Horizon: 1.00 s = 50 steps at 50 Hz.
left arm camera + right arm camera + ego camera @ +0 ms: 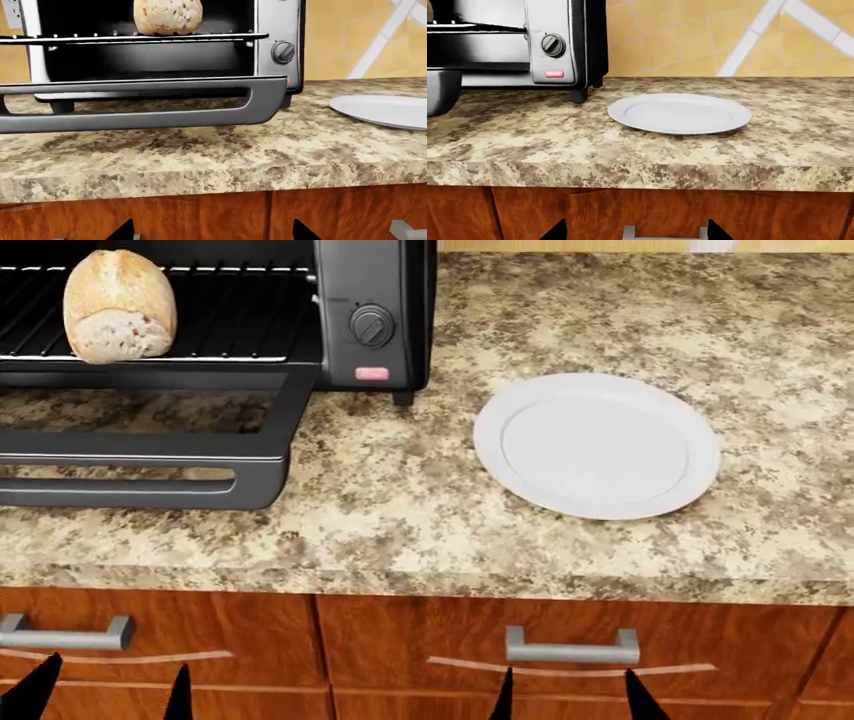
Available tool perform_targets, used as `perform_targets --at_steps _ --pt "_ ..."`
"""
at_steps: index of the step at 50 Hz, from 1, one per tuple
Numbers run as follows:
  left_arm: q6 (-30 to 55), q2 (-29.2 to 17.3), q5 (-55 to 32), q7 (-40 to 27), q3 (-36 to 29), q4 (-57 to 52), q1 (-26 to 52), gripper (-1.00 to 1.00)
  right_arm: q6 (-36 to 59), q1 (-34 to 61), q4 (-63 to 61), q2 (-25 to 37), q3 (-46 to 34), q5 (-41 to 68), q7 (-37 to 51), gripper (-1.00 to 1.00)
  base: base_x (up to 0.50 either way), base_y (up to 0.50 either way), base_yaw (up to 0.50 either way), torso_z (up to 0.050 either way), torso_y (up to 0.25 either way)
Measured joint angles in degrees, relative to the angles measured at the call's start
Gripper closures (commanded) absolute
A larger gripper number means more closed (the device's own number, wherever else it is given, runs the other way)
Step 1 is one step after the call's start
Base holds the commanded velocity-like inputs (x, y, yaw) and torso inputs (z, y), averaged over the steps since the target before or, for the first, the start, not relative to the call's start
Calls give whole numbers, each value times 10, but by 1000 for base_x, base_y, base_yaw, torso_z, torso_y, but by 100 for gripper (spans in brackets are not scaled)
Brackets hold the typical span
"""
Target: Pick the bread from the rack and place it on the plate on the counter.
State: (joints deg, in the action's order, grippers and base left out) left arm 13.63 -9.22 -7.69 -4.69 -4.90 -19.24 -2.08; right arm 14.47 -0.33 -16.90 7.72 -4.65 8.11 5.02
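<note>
The bread (118, 306) lies on the rack (227, 315) inside the black toaster oven, pale cut end facing out; it also shows in the left wrist view (168, 16). The white plate (597, 444) sits empty on the granite counter (400, 510), right of the oven, and shows in the right wrist view (679, 113). My left gripper (110, 695) and right gripper (566, 695) are both open and empty, low in front of the wooden drawers, below the counter edge. Only their black fingertips (123, 231) (557, 231) show.
The oven's door (147, 455) hangs open flat over the counter, its handle sticking out in front of the rack. Oven knob (371, 325) and pink button on its right panel. Drawer handles (571, 645) sit just above my grippers. A tiled wall stands behind.
</note>
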Motion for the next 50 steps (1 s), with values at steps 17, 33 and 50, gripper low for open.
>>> perform_targets --at_steps 17,33,50 --pt "269 -65 -63 -30 32 -283 47 -100 228 35 -253 61 36 36 30 -100 0 0 0 48 60" --pt "278 -273 -297 -280 -29 -381 119 -100 349 125 -393 222 5 210 225 -100 0 437 0 48 60" --pt "169 -440 -396 -448 -152 -402 188 -100 310 237 -423 372 -101 399 424 -100 0 386 0 48 60"
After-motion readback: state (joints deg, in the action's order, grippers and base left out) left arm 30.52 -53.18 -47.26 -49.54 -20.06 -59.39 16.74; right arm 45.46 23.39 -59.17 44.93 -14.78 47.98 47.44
